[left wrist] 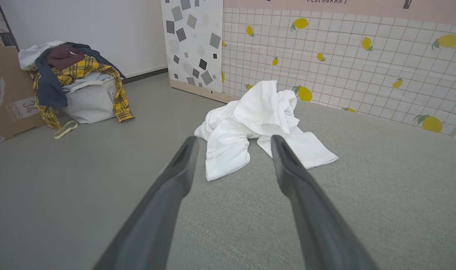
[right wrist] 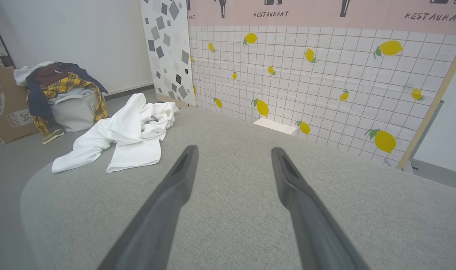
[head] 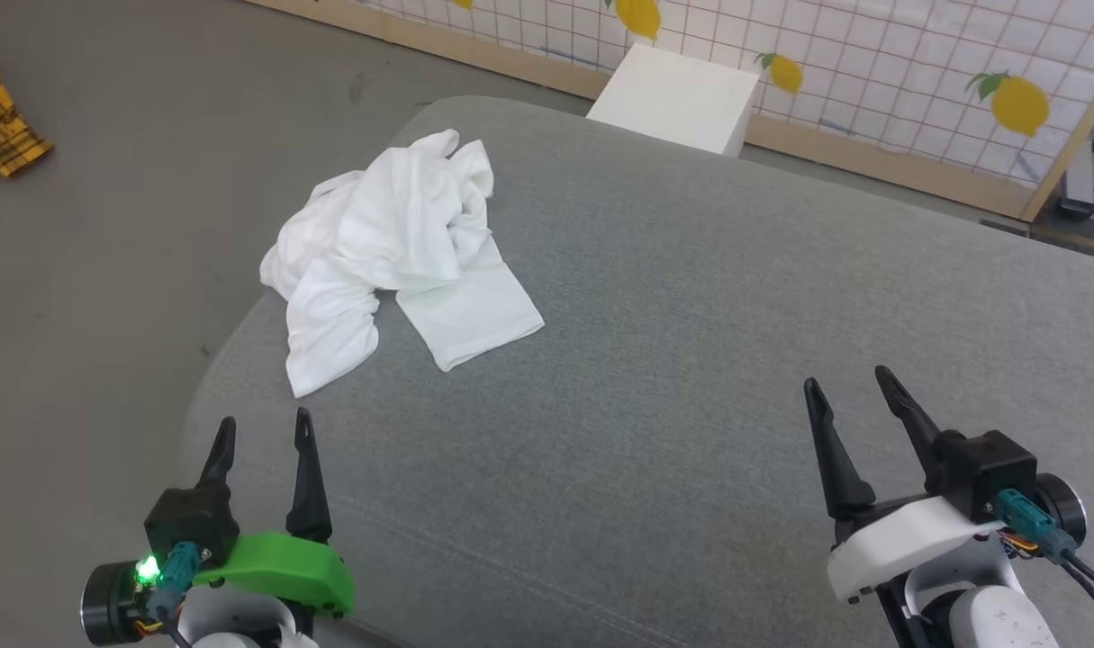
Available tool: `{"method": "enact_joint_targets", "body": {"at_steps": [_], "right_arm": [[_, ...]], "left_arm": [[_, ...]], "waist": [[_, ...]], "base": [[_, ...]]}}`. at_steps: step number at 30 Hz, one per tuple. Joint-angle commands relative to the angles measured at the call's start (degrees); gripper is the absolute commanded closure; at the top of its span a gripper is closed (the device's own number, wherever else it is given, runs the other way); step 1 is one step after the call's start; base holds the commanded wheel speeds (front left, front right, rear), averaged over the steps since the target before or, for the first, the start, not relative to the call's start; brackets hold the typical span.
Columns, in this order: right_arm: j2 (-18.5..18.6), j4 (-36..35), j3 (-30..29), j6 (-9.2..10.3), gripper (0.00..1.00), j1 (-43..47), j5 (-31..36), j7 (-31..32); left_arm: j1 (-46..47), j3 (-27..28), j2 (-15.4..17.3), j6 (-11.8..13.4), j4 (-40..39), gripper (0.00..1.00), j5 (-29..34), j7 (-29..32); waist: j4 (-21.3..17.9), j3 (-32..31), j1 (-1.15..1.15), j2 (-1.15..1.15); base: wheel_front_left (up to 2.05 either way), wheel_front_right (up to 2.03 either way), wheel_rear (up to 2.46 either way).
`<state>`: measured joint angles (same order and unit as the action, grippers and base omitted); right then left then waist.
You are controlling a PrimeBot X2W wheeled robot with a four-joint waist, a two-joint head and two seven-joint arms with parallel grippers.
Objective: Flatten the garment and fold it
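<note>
Head view: white garment (head: 393, 243) crumpled in a heap at upper left of centre, on the grey fabric-covered tabletop (head: 691, 360), close to its rounded left edge. Two flat flaps trailing down-frame from the heap. Long axis roughly up-and-down the frame, leaning left toward the bottom. Left gripper (head: 266, 417) at lower left, jaws spread and empty, almost straight below the heap yet well apart from it. Right gripper (head: 845, 376) at lower right, jaws likewise spread and empty, far off to the side.

Left wrist view: garment (left wrist: 250, 127) dead ahead at centre frame, nearer flap framed between the spread fingers (left wrist: 175, 180), untouched.

Right wrist view: garment (right wrist: 126, 131) at middle left, well left of the spread fingers (right wrist: 306, 195); bare tabletop straight ahead.

By judgement: flattening not yet begun. Left arm clearly nearer, needing just a straight forward reach to the nearer flap. For the right, a long reach up and left.
</note>
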<state>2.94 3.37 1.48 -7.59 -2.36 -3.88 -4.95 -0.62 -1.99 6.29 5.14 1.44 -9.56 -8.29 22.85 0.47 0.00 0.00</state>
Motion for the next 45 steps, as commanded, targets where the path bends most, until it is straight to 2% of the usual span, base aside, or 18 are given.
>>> {"method": "enact_joint_targets", "body": {"at_steps": [1, 16, 35, 39, 45], "right_arm": [[0.0, 0.2, 0.0, 0.06, 0.0, -0.9, -0.4, -0.5], [0.0, 0.9, 0.4, 0.07, 0.0, -1.5, -1.4, -1.5], [-0.1, 1.4, 0.6, 0.09, 0.0, -2.6, -2.4, -2.5], [-0.1, 1.2, 0.8, 0.09, 0.0, -3.3, -2.4, -2.4], [-0.1, -0.7, 0.7, 0.09, 0.0, -6.4, -0.5, -1.3]], "left_arm": [[-0.8, -0.1, 0.6, 0.4, 0.2, 0.0, -0.7, -0.6], [-1.1, -1.2, 1.5, 2.1, 1.4, 0.0, -2.6, -0.4], [-0.2, -2.1, 2.6, 3.7, 2.3, 0.0, -5.8, -2.5], [1.4, -2.2, 2.7, 3.2, 2.5, 0.0, -7.5, -2.5], [10.9, -2.5, 4.6, -0.1, 4.1, 0.0, -11.0, 0.2]], "waist": [[0.8, 0.2, 0.0, 0.0], [4.6, 0.4, 0.0, 0.0], [7.1, 1.4, 0.0, 0.0], [6.8, 2.6, 0.0, 0.0], [5.7, 7.6, 0.0, 0.0]], "base": [[0.0, 0.0, 0.0], [0.0, 0.0, 0.0], [0.0, 0.0, 0.0], [0.0, 0.0, 0.0], [0.0, 0.0, 0.0]]}}
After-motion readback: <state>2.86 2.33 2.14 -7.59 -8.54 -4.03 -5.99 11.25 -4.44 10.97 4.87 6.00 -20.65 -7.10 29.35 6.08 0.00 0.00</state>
